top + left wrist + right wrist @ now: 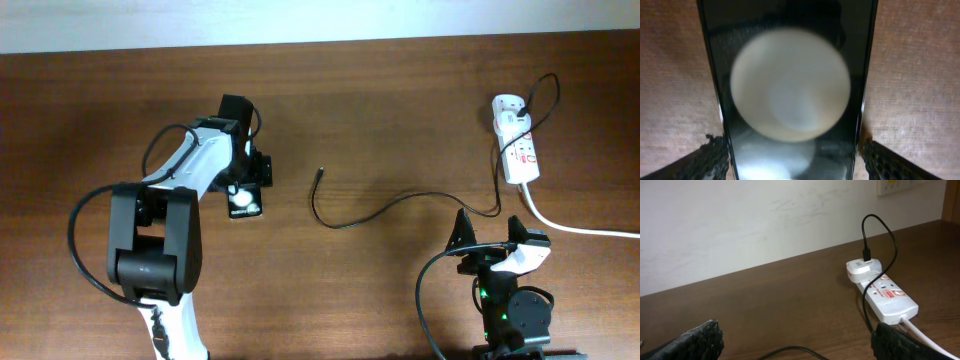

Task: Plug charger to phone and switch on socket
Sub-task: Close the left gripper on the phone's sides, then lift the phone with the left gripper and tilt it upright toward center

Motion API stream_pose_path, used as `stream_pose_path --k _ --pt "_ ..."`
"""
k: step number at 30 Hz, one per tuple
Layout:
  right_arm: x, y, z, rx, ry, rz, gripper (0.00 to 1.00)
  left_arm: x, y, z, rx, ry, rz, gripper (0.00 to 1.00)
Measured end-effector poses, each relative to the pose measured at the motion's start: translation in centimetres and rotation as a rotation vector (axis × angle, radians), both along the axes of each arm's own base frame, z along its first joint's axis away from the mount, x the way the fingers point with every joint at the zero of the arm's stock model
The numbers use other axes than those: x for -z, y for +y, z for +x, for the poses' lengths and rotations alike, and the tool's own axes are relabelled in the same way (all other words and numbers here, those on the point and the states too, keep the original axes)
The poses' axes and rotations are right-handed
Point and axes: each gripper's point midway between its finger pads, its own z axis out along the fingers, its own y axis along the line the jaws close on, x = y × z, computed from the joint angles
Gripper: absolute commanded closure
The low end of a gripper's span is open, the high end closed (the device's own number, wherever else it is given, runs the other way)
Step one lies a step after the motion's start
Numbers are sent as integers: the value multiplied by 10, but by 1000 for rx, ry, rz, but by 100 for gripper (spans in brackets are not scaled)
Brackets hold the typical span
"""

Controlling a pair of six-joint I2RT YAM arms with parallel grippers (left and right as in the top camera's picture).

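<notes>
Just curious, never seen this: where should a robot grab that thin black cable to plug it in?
Probably just behind the charger's free tip, coming straight down from above: it lies flat on the table, and holding near the end keeps the limp cable aimed.

No legible text anywhere.

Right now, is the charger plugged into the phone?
No. The charger's tip lies bare on the table, apart from the phone under the left end effector.
</notes>
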Motion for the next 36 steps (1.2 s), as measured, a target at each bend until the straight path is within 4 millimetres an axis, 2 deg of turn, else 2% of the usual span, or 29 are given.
stream_pose_path --k 6,7,13,25,36 --pt "0 0 0 0 0 0 1 1 0 0 1 2 0 16" --pt "0 0 0 0 0 0 1 1 0 0 0 2 0 22" --pt "0 0 0 0 0 0 1 1 -1 0 -3 4 -1 29" --pt "0 0 0 0 0 0 1 -4 1 -7 -3 77 14 28" --pt "0 0 0 0 0 0 1 -13 0 -3 -3 73 13 27"
